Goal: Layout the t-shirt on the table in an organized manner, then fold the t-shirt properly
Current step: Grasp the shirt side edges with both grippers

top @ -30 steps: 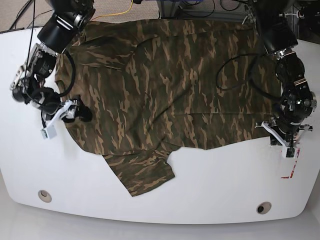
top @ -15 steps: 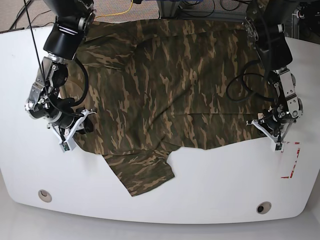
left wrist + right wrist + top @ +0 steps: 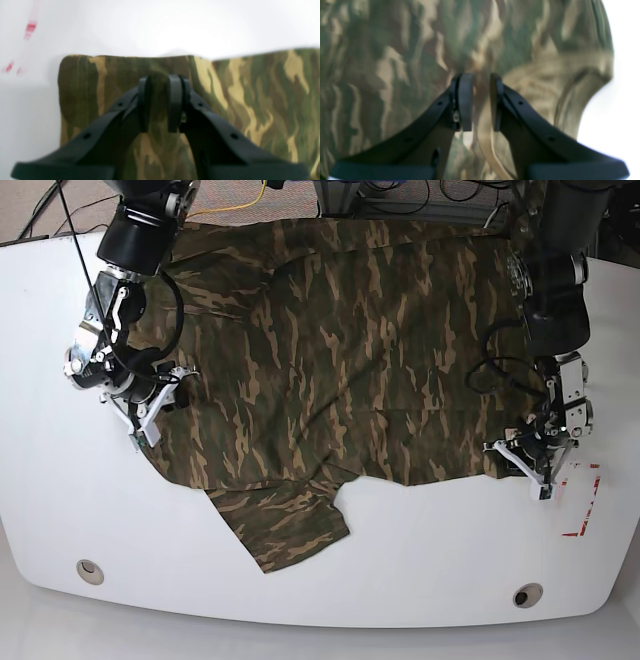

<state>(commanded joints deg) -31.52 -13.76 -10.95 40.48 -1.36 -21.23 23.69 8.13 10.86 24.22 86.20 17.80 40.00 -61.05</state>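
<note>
Sprawling across the far half of the white table (image 3: 420, 580), the camouflage t-shirt (image 3: 340, 340) lies mostly flat, its dark green, brown and tan blotches running in streaks from the back edge toward the middle. One short sleeve (image 3: 285, 525) juts out from the near hem onto bare tabletop, and shallow creases cross the cloth near its centre. At the shirt's corner beside the red tape mark (image 3: 582, 515), the left gripper (image 3: 159, 100) has its jaws drawn nearly together over the fabric; the wrist view shows a narrow strip of camouflage between the black fingers, though whether they actually pinch it cannot be told. On the opposite side, the right gripper (image 3: 480, 101) sits at the shirt's edge with its jaws likewise close-set, a tan band of cloth (image 3: 483, 125) running down between them, the surrounding fabric bunched and lifted. Two round grommet holes (image 3: 89, 570) mark the table's near edge.
</note>
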